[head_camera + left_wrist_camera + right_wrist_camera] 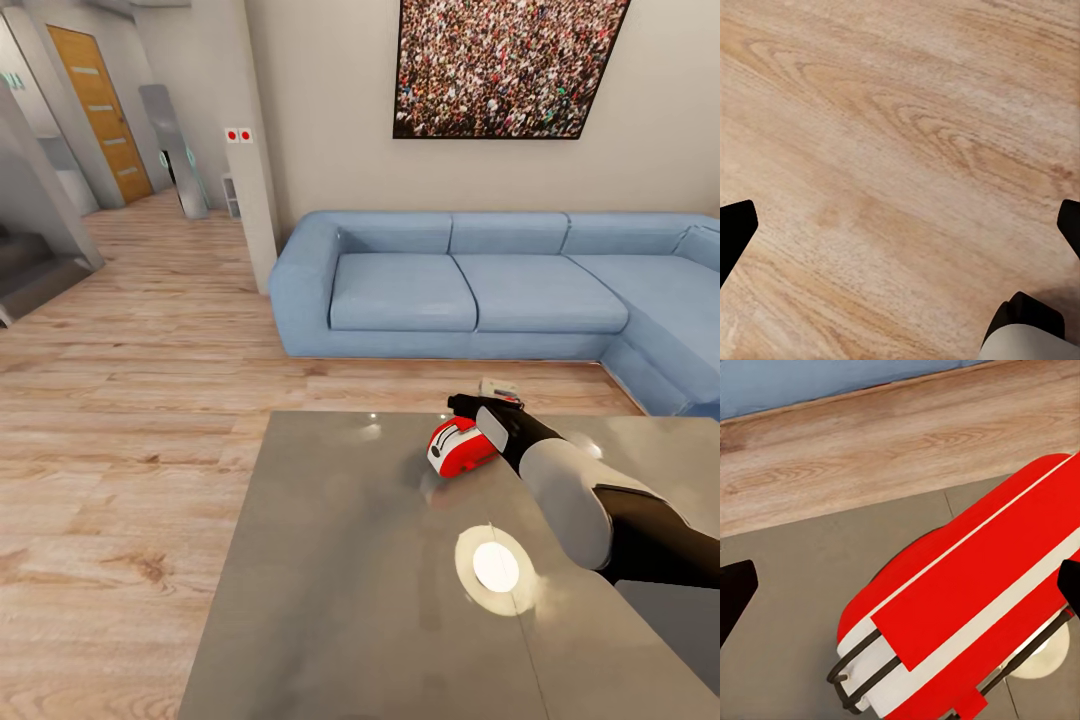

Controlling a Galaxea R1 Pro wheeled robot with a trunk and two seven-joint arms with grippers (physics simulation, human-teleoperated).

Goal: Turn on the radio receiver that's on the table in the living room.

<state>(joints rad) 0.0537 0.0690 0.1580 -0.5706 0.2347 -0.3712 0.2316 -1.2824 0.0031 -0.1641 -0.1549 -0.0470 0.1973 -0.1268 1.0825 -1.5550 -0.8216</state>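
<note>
Reaching over the radio receiver (462, 446) at the far part of the table (330, 580), the right gripper (470, 407) is held with fingers spread; the dial is best located before pressing. Left gripper (900, 225) spread over floor.

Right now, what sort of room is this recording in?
A home living room, most likely: a blue corner sofa, a large crowd picture on the beige wall, and a low grey table on a wood plank floor.
</note>
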